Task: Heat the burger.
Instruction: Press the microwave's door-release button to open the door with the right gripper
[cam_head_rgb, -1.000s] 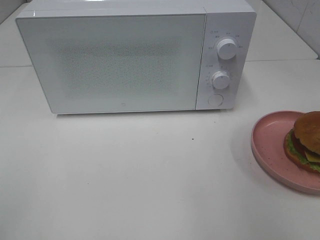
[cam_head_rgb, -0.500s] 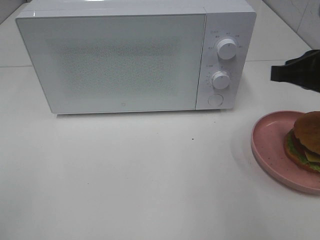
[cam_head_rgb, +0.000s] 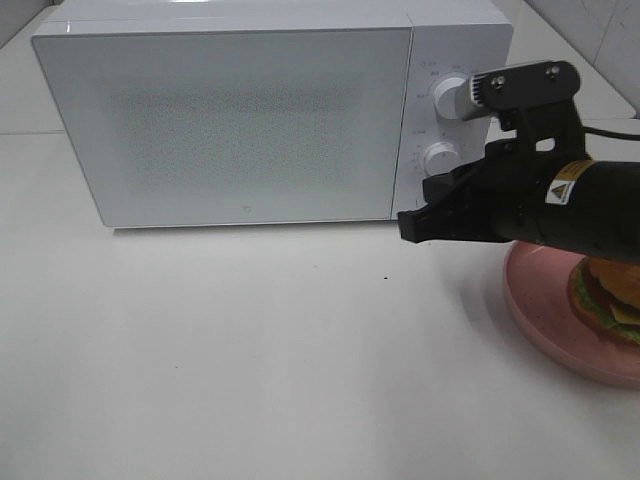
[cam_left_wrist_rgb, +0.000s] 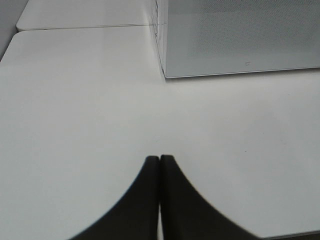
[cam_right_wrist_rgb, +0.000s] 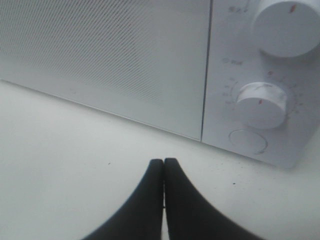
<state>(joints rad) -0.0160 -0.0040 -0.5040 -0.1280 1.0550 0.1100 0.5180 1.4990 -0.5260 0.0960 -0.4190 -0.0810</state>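
As your right end effector (cam_head_rgb: 404, 226), pressed together, swung toward the closed microwave (cam_head_rgb: 230, 120), the burger (cam_head_rgb: 606, 293) waited at the bench's (cam_head_rgb: 250, 350) right edge.

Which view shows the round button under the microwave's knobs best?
The right wrist view: the round button is close and unblocked. In the exterior high view the right arm hides it. The left wrist view shows only the door side of the microwave.
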